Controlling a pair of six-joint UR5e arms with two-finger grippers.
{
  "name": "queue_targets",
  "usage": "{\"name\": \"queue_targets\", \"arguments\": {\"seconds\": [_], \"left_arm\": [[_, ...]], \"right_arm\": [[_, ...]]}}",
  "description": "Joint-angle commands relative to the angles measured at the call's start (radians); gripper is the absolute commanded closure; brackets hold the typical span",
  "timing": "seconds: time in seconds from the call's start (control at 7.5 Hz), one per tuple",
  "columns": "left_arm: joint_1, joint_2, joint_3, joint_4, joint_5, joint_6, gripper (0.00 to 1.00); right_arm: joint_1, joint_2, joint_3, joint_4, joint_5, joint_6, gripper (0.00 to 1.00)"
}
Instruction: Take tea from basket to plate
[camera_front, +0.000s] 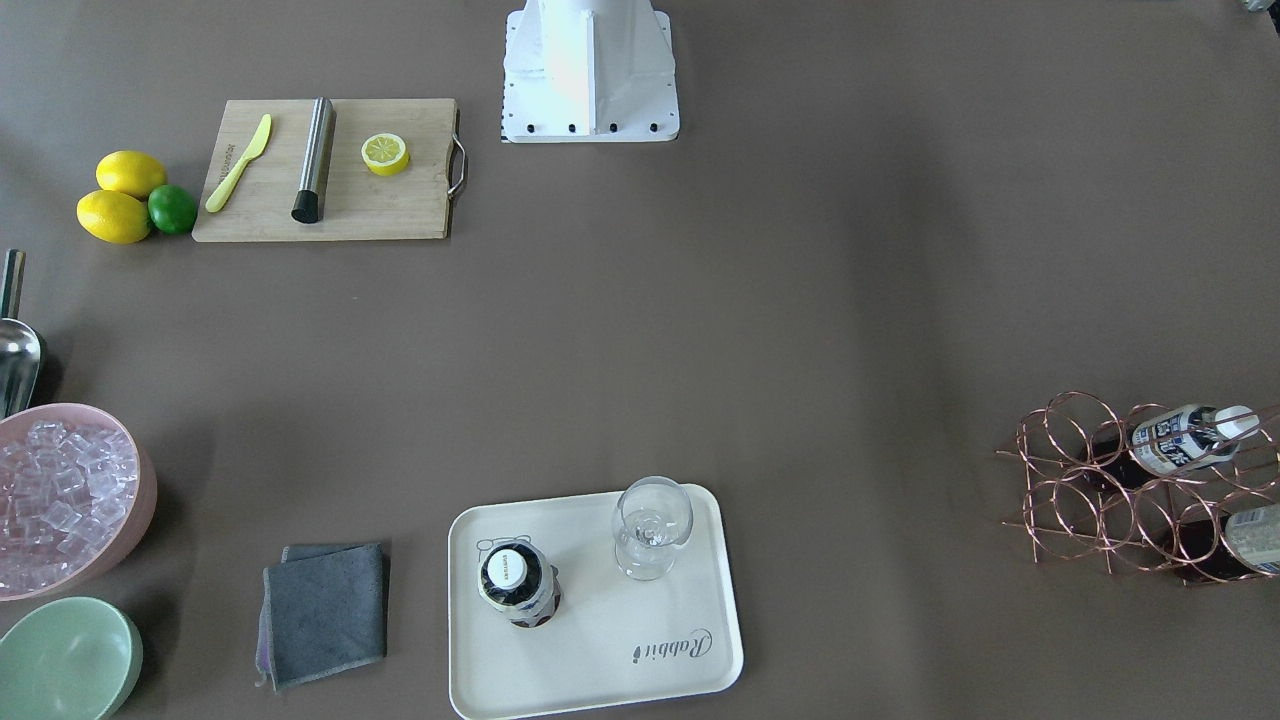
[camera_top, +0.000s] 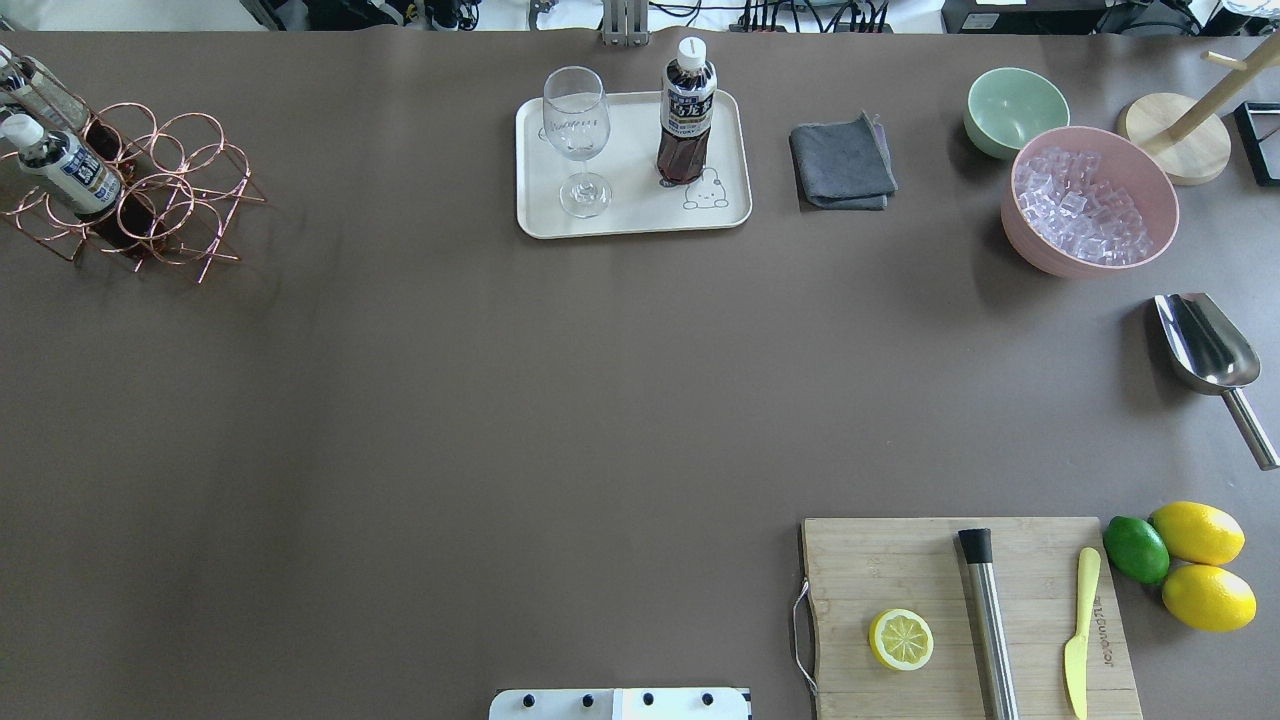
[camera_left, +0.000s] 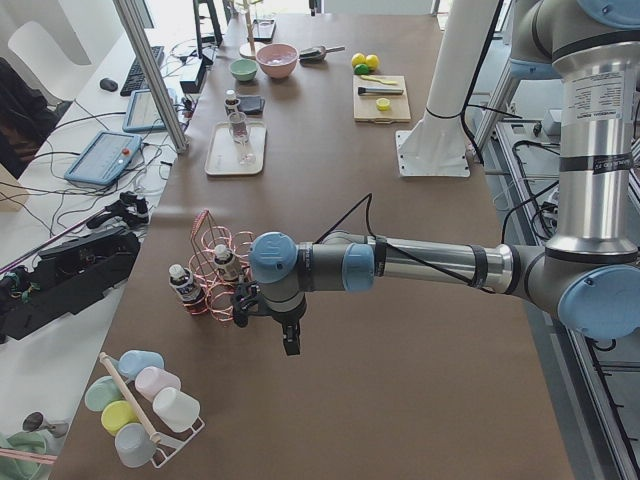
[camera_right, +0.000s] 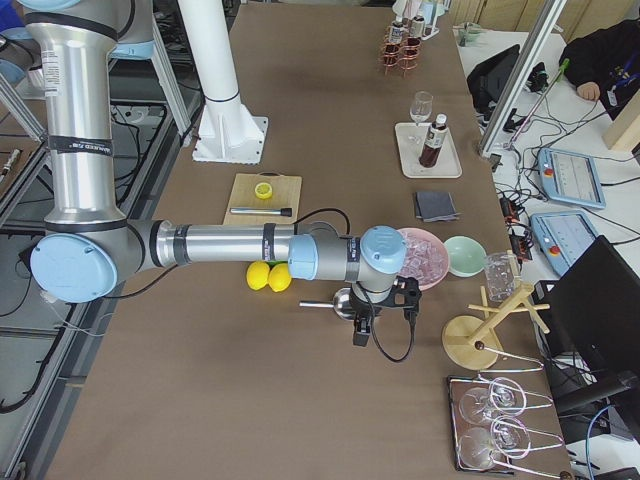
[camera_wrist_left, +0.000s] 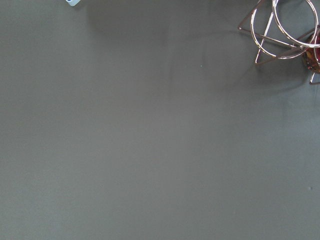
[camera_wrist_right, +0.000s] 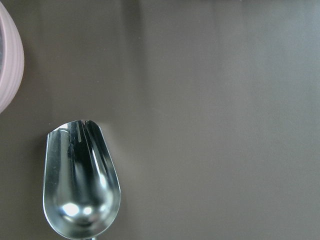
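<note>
One tea bottle (camera_top: 686, 110) stands upright on the cream plate (camera_top: 630, 218), beside a wine glass (camera_top: 577, 140); the front view shows the bottle (camera_front: 518, 583) from above. The copper wire basket (camera_top: 165, 190) sits at the table's far left and holds two more tea bottles (camera_top: 62, 165) (camera_top: 30, 85). My left gripper (camera_left: 291, 343) shows only in the left side view, hanging above the table just beside the basket (camera_left: 215, 275). My right gripper (camera_right: 360, 337) shows only in the right side view, above the metal scoop (camera_wrist_right: 80, 185). I cannot tell whether either is open or shut.
A grey cloth (camera_top: 842, 165), a green bowl (camera_top: 1015, 108) and a pink bowl of ice (camera_top: 1090, 205) stand right of the plate. A cutting board (camera_top: 960, 620) carries a lemon half, a steel muddler and a yellow knife. Two lemons and a lime (camera_top: 1135, 548) lie beside it.
</note>
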Motion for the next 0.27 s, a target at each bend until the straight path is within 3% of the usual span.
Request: {"name": "queue_targets", "arguments": {"seconds": [0.0, 0.13], "left_arm": [[0.001, 0.0, 0.002, 0.0, 0.001, 0.0, 0.02], [-0.001, 0.0, 0.005, 0.0, 0.001, 0.0, 0.02]], "right_arm": [[0.002, 0.002, -0.001, -0.003, -0.002, -0.003, 0.0], [0.003, -0.001, -0.001, -0.003, -0.004, -0.005, 0.0]]}}
